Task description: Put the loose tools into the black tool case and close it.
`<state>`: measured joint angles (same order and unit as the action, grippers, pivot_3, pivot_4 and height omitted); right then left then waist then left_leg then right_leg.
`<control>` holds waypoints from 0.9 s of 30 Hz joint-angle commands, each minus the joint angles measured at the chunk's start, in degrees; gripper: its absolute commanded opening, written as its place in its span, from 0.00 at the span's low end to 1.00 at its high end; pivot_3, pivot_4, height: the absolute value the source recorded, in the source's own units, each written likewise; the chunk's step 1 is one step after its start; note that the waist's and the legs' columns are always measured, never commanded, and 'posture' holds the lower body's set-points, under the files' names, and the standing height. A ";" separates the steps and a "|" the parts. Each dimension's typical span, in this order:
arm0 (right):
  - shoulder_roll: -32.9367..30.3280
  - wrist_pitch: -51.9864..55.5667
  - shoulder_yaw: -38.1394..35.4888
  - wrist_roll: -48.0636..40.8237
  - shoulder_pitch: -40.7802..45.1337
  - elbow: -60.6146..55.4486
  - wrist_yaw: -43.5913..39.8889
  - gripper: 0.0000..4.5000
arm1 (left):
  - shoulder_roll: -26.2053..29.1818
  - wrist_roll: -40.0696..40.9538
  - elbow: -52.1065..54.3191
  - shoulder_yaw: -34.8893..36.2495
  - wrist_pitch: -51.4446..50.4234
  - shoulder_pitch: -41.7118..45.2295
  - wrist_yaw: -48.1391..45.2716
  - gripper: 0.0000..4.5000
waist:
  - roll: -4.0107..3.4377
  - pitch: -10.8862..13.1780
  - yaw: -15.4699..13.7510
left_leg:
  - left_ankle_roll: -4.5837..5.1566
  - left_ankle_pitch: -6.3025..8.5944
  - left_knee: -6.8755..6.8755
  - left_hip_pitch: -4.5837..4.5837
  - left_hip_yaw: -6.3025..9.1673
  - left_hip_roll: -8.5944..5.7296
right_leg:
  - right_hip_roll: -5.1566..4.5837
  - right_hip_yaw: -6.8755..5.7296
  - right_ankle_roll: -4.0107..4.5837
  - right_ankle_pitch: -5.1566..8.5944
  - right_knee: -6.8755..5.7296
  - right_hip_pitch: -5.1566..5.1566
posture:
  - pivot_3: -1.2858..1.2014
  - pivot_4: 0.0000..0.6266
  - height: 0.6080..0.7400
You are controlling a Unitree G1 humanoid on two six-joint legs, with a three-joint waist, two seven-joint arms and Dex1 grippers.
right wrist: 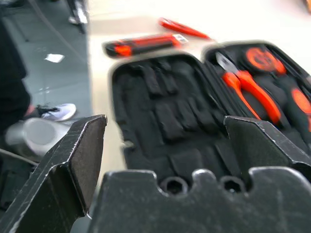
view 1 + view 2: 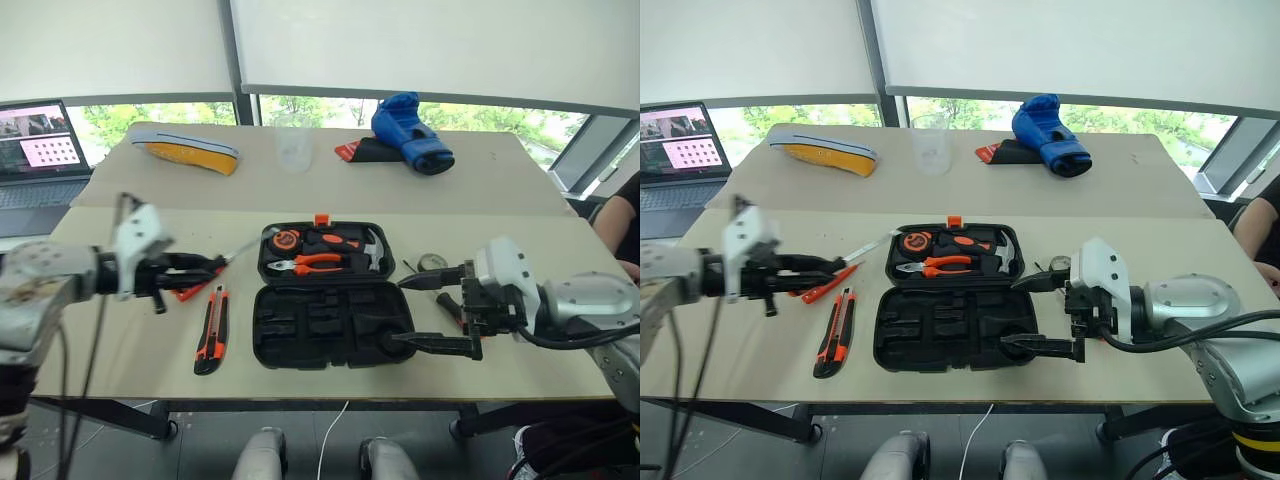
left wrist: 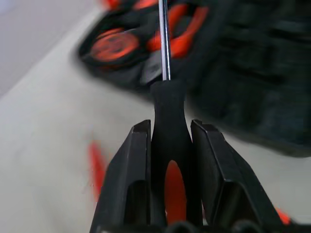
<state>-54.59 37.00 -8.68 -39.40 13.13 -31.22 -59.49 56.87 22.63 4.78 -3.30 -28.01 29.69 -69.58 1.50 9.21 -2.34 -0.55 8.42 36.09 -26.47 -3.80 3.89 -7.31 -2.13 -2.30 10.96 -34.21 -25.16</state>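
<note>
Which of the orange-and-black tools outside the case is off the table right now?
The screwdriver, clamped by its handle between the left gripper's fingers. The utility knife and the slim orange screwdriver lie flat on the table.

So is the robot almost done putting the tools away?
Not yet. The black tool case lies open, its near half's recesses empty. The left gripper holds a screwdriver above the table, its fingers shut on the handle. The utility knife and another orange tool lie on the table. The right gripper waits open by the case.
</note>
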 commanded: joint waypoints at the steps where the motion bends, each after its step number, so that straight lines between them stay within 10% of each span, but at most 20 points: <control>1: -0.70 1.40 -6.68 -0.77 -3.92 -3.24 3.31 1.00 | -5.17 -5.54 -4.28 -9.22 6.07 8.32 -6.26 0.17 | 0.00 0.00 -0.25 | 0.11 -0.06 0.00 0.01 0.07 0.06 | 0.13 0.00 0.03 -0.07 -0.12 0.01 | 0.52 0.24 1.00; 22: -0.17 4.31 -16.93 -4.02 -15.48 -10.29 10.86 1.00 | -22.06 -20.29 -21.09 -19.88 11.30 18.02 -6.50 0.17 | 0.16 0.14 -0.14 | 0.14 0.08 0.92 0.27 0.52 0.01 | 0.21 0.00 -0.12 0.50 -0.83 0.64 | 0.52 0.24 1.00; 27: 0.21 4.46 -16.59 -4.18 -15.52 -10.78 11.37 1.00 | -22.84 -20.34 -21.14 -19.40 10.36 19.16 -6.61 0.64 | 0.17 0.14 -0.24 | 0.17 0.06 0.92 0.24 0.53 -0.02 | 0.21 0.01 -0.14 0.52 -0.77 0.70 | 0.52 0.24 1.00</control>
<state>-54.16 41.48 -23.77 -42.23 -2.98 -40.48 -48.56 34.07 2.23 -16.99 -24.41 -17.55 46.28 -76.59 1.66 9.35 -2.57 -0.38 8.48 37.00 -26.23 -3.26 3.87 -7.10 -2.12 -2.44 11.49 -34.99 -24.46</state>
